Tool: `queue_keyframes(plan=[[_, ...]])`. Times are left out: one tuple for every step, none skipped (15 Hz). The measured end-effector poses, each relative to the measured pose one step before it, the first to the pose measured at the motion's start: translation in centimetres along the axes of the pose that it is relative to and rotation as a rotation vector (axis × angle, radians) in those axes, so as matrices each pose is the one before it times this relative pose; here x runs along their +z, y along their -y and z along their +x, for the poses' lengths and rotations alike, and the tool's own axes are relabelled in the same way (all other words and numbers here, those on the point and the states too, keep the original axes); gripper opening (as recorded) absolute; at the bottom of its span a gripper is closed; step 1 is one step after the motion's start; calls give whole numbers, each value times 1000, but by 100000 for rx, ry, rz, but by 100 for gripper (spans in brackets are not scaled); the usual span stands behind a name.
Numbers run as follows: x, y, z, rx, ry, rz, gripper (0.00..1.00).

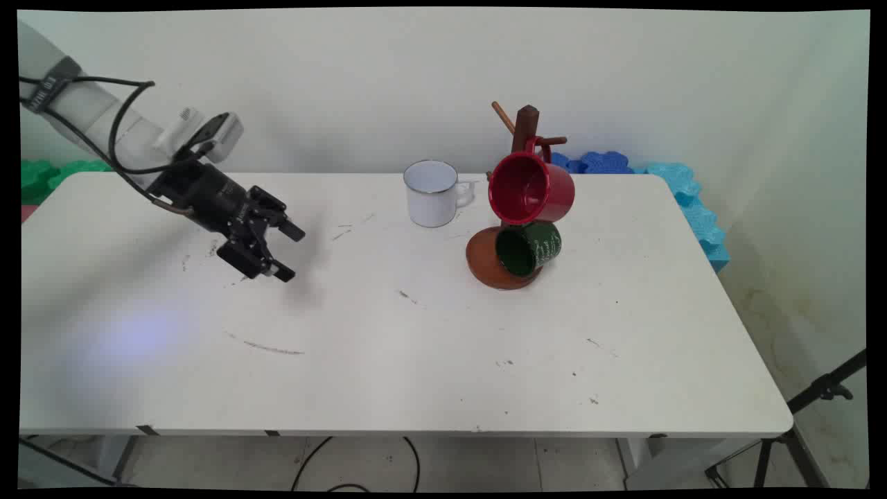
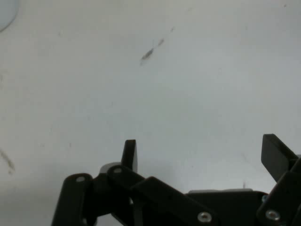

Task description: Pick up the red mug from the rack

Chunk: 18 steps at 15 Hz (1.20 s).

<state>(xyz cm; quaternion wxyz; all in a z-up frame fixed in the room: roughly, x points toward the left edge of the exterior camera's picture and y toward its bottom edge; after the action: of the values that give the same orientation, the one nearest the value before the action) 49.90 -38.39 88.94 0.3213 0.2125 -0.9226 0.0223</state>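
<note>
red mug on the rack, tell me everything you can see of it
The red mug is glossy, enamel-like, red inside and out. It hangs by its handle on a right-hand peg of the brown wooden mug tree, lying sideways with its open mouth facing the camera. Its underside looks to meet the smaller dark green mug hanging below. Nothing shows inside it. The gripper is far off to the left.

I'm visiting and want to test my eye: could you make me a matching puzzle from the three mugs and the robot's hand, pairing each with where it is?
Things:
1. Red mug
2. Green mug
3. White mug
4. Gripper

Places:
A. Standing upright on the table, left of the rack
B. Hanging high on the rack
C. Above bare table at the left, fingers apart
D. Hanging low on the rack, over its base

Pairs: 1-B, 2-D, 3-A, 4-C
</note>
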Motion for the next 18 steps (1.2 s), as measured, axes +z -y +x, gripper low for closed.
queue_keyframes(plan=[[172,-340,535,-602,-443,-196,100],[217,-431,777,-928,-520,-196,100],[192,-397,824,-1056,-698,25,100],[124,-283,625,-802,-495,66,100],[183,-468,1059,-1297,-672,158,100],[123,-355,733,-1026,-352,129,100],[152,-624,1175,-1714,-437,241,100],[109,-452,808,-1221,-217,184,100],[168,-788,1317,-2019,-492,224,100],[137,-538,915,-1380,-374,179,100],[245,-870,1464,-2107,-832,72,100],[326,-1028,1758,-2528,-1281,29,100],[391,-1063,1813,-2293,-1423,-109,100],[336,-919,1471,-1898,-1249,-50,100],[467,-1021,1650,-2060,-1489,-45,100],[526,-974,1543,-1871,-1395,51,100],[511,-756,1166,-1569,-1157,263,100],[618,-791,1225,-1769,-1494,779,100]])
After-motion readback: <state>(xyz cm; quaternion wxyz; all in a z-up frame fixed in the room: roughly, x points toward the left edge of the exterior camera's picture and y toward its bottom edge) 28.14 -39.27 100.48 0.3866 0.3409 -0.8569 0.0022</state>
